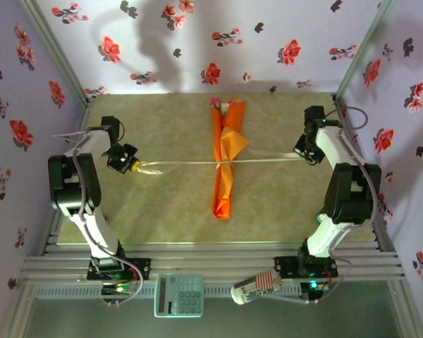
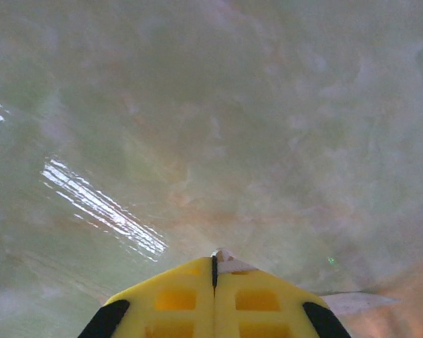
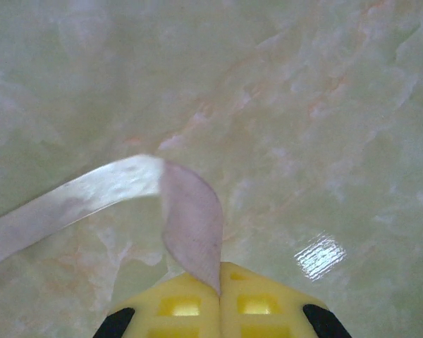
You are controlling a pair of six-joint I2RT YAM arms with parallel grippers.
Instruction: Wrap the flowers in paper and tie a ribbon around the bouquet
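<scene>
Evidently the flowers (image 1: 220, 105) are sitting wrapped in the paper (image 1: 233, 144), with the bouquet (image 1: 222, 190) lying mid-frame on the surface (image 1: 169, 211). The ribbon (image 1: 183, 164) is crossing its middle, and the left tool (image 1: 130, 165) and right tool (image 1: 303, 156) are each clamping 1 end. Only tightening the knot seems left. Both are sitting near the side edges, leaving little outward room.

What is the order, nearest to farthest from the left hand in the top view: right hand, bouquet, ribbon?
1. ribbon, pinched in the left hand, stretching right.
2. bouquet, table centre.
3. right hand, far right side.
</scene>
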